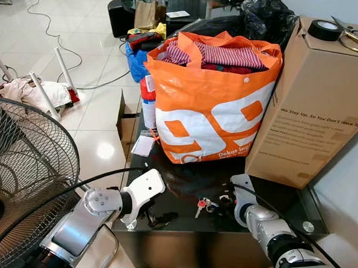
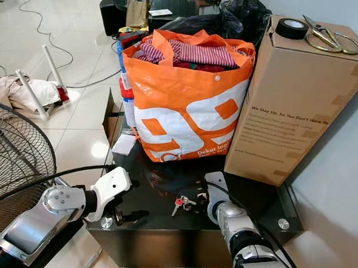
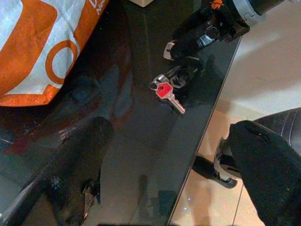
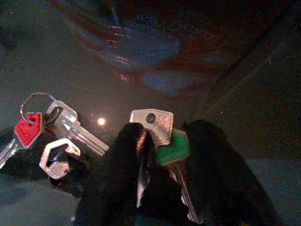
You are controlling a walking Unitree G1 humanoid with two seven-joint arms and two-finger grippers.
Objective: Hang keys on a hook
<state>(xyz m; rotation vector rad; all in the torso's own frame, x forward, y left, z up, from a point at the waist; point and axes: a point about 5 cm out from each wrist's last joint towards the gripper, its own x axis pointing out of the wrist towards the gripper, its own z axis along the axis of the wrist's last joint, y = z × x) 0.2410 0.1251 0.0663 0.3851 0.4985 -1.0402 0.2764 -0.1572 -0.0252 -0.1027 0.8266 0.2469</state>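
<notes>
Dark glass tabletop (image 1: 192, 223) in front of me, keys (image 4: 101, 134) lying flat on it and my right gripper (image 4: 162, 162) closing its fingers around the green-capped one, so we're mid-pickup; left gripper (image 3: 155, 188) hovers open nearby, next I lift and find a hook

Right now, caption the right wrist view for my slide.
Right gripper closing around keys on the black glass table.

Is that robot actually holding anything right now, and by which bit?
The right pincer is closed on the bunch of keys, pinching the green-headed key. The left pincer holds nothing.
</notes>
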